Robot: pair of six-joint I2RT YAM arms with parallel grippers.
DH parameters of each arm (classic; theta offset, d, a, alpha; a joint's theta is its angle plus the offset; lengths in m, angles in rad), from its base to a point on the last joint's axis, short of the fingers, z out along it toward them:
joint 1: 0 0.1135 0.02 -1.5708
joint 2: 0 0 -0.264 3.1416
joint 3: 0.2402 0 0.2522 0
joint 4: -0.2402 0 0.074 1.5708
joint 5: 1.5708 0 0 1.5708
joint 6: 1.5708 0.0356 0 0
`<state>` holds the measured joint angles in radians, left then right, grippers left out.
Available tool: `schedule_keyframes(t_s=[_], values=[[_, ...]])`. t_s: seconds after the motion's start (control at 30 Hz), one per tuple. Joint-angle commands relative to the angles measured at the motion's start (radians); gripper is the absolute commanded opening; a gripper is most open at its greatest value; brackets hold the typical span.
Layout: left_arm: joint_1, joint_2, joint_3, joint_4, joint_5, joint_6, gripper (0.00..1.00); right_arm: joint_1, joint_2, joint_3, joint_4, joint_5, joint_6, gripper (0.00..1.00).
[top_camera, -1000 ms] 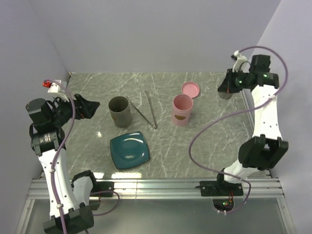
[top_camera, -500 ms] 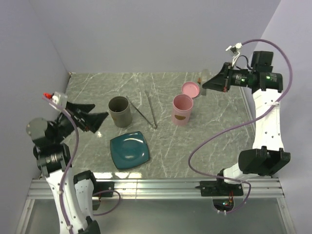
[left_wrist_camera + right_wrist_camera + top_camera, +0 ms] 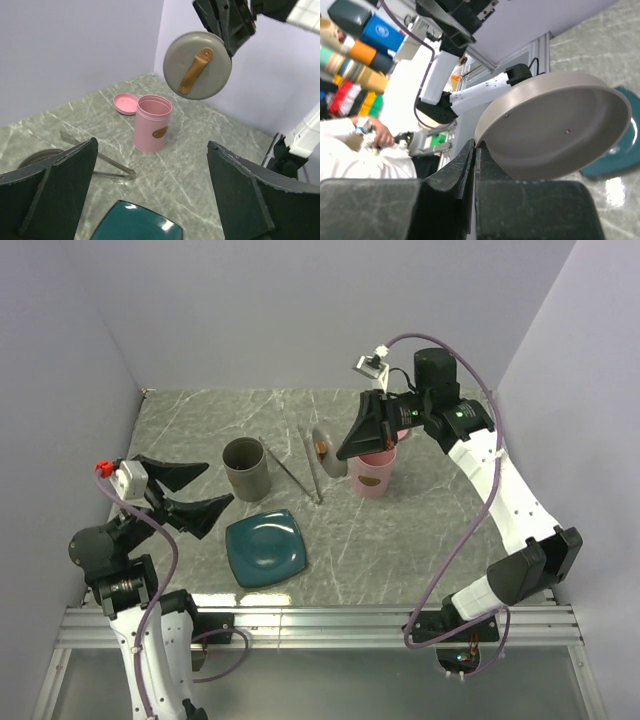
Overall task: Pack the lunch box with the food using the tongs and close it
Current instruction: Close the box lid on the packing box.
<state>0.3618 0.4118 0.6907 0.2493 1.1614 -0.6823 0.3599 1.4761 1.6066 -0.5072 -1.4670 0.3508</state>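
My right gripper point(image 3: 342, 452) point(image 3: 475, 145) is shut on the rim of a round grey lid point(image 3: 322, 450) point(image 3: 197, 65) point(image 3: 555, 135) with a brown strap. It holds the lid on edge in the air, above the tongs and beside the pink tub. The olive-grey round lunch box point(image 3: 245, 468) point(image 3: 37, 159) stands open to the lid's left. Silver tongs point(image 3: 300, 465) point(image 3: 100, 162) lie on the table between the box and the pink tub. The teal plate point(image 3: 265, 548) point(image 3: 135, 225) looks bare, and the food is out of view. My left gripper point(image 3: 220, 483) point(image 3: 152, 145) hangs open and empty, left of the plate.
A pink tub point(image 3: 372, 478) point(image 3: 152, 124) stands open right of the tongs, with its pink lid point(image 3: 125, 103) lying flat behind it. Walls close in the marble table point(image 3: 420, 540) on the left, back and right. The metal rail point(image 3: 320, 620) runs along the near edge.
The right arm has swung from the back right corner leftward with the grey lid, past the pink tub. The left arm has risen a little and moved forward, its jaws staying wide.
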Motion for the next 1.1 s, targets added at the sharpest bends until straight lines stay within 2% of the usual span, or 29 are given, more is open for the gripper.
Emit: schedule_keyframes(t_s=[0.0, 0.1, 0.17, 0.23, 0.37, 0.47, 0.7, 0.9, 1.07], values=[[-0.023, -0.001, -0.014, 0.157, 0.032, 0.043, 0.96, 0.042, 0.032, 0.101, -0.099, -0.162, -0.154, 0.00], [-0.079, 0.019, -0.036, 0.261, -0.024, -0.022, 0.95, 0.088, 0.049, 0.093, 0.010, -0.162, -0.059, 0.00], [-0.131, 0.042, -0.022, 0.237, -0.055, 0.022, 0.94, 0.115, 0.079, 0.125, 0.000, -0.162, -0.073, 0.00], [-0.213, 0.062, -0.007, 0.197, -0.103, 0.139, 0.92, 0.163, 0.102, 0.165, -0.033, -0.162, -0.088, 0.00], [-0.331, 0.125, 0.003, 0.214, -0.172, 0.265, 0.87, 0.208, 0.122, 0.139, 0.116, -0.161, 0.034, 0.00], [-0.431, 0.171, 0.010, 0.173, -0.242, 0.444, 0.79, 0.209, 0.135, 0.136, 0.171, -0.158, 0.089, 0.00], [-0.650, 0.243, -0.019, 0.189, -0.404, 0.630, 0.73, 0.217, 0.154, 0.128, 0.268, -0.153, 0.180, 0.00], [-0.776, 0.282, -0.028, 0.231, -0.574, 0.747, 0.62, 0.228, 0.150, 0.107, 0.257, -0.158, 0.182, 0.00], [-0.811, 0.309, -0.023, 0.229, -0.569, 0.765, 0.57, 0.231, 0.159, 0.118, 0.254, -0.158, 0.186, 0.00]])
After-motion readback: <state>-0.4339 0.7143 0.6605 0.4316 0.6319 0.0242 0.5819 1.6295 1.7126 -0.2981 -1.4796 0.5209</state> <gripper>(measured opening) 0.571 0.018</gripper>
